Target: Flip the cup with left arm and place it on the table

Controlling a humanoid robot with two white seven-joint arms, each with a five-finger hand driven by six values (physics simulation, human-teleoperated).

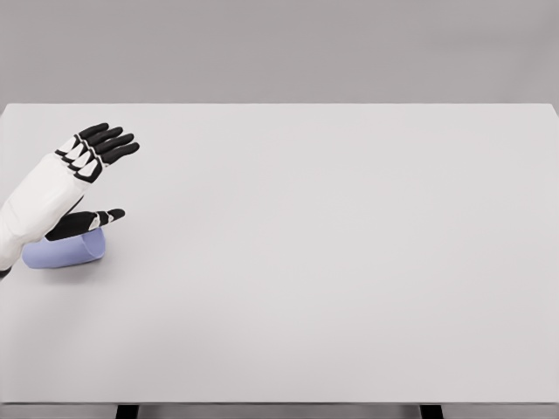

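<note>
We see the main risk in the cup [63,250] itself: it lies on its side near the table's [349,279] nine o'clock edge, a rounded lavender body that can roll. If our left hand [80,175] closes from above with the thumb [92,221] merely brushing the wall, we judge the cup may spin toward the near-left corner or slip off the edge. A shallow pinch could also let it twist out during the flip. Right now the hand hovers over the cup, fingers [106,141] extended and spread toward one o'clock, thumb splayed out just above the cup's upper side, gripping nothing. Our right arm is not visible.
</note>
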